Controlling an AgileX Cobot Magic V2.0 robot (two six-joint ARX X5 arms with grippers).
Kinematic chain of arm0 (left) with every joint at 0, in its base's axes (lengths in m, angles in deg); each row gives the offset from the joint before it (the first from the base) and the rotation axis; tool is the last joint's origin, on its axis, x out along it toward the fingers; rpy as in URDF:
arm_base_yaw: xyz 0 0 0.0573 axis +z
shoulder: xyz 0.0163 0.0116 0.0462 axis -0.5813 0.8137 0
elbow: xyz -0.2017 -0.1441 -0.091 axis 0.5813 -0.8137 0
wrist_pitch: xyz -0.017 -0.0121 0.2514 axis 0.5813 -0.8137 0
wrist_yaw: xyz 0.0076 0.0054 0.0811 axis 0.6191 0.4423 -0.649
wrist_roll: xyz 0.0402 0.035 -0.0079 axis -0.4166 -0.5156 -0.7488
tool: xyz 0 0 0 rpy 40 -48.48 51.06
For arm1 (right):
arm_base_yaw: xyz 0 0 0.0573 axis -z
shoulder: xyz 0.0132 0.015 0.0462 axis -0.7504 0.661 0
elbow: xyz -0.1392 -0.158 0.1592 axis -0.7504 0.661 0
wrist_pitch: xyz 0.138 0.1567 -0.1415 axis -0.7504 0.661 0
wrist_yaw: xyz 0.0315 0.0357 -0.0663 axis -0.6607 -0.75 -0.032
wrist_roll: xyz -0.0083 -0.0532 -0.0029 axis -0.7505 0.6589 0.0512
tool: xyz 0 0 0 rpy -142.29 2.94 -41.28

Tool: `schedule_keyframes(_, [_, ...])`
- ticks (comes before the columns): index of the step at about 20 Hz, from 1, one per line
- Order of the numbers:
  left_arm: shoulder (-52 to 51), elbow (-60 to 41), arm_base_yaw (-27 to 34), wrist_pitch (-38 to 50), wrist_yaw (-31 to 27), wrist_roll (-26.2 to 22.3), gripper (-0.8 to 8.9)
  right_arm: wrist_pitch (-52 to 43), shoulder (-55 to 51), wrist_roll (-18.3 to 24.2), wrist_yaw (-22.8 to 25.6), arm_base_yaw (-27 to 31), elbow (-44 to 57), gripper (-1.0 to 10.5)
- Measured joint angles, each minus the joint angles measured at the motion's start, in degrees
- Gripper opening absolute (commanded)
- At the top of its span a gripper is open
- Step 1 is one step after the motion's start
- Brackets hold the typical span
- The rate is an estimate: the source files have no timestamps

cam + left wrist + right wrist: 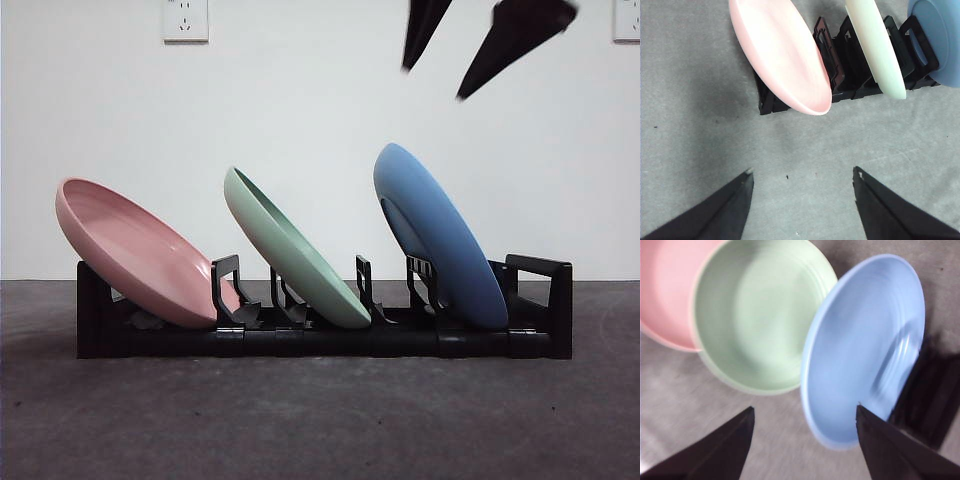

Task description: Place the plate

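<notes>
- Leaning in a black rack [320, 340] on the grey table [320, 420]: three plates, all tilted the same way, each in its own slot.
- The pink plate [140, 255] sits at one end, the green plate [295, 250] in the middle, the blue plate [440, 240] at the other end, its lower edge down in the rack near the end bracket.
- My right gripper [802, 412] hangs above the blue plate, jaws spread and holding nothing; its wrist view is blurred, with the blue plate's face just beyond my fingertips.
- In the front view those two dark tips show at the top edge, above and clear of the blue plate.
- My left gripper [801, 172] hovers over bare table near the pink end of the rack, jaws spread wide, nothing between them.
- Two wall sockets [186, 19] are set in the white wall behind.
</notes>
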Motion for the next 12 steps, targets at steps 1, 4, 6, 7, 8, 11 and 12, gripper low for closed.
schedule_keyframes(1, [0.0,0.0,0.0,0.0,0.0,0.0,3.12,-0.8,1.6,0.0,0.0,-0.3,0.0,3.2])
schedule_keyframes(4, [0.0,0.0,0.0,0.0,0.0,0.0,3.12,-1.8,4.7,0.1,0.1,-0.7,0.0,3.2])
schedule_keyframes(6, [0.0,0.0,0.0,0.0,0.0,0.0,3.12,-3.1,6.2,0.3,0.2,-0.7,0.0,3.0])
schedule_keyframes(7, [0.0,0.0,0.0,0.0,0.0,0.0,3.12,-3.8,6.9,0.5,0.2,-0.7,0.0,2.9])
schedule_keyframes(8, [0.0,0.0,0.0,0.0,0.0,0.0,3.12,-4.4,7.4,0.7,0.2,-0.7,0.0,2.8])
schedule_keyframes(11, [0.0,0.0,0.0,0.0,0.0,0.0,3.12,-6.2,8.6,1.2,0.3,-0.7,0.0,2.8])
schedule_keyframes(12, [0.0,0.0,0.0,0.0,0.0,0.0,3.12,-6.5,9.0,1.2,0.4,-0.7,0.0,2.8])
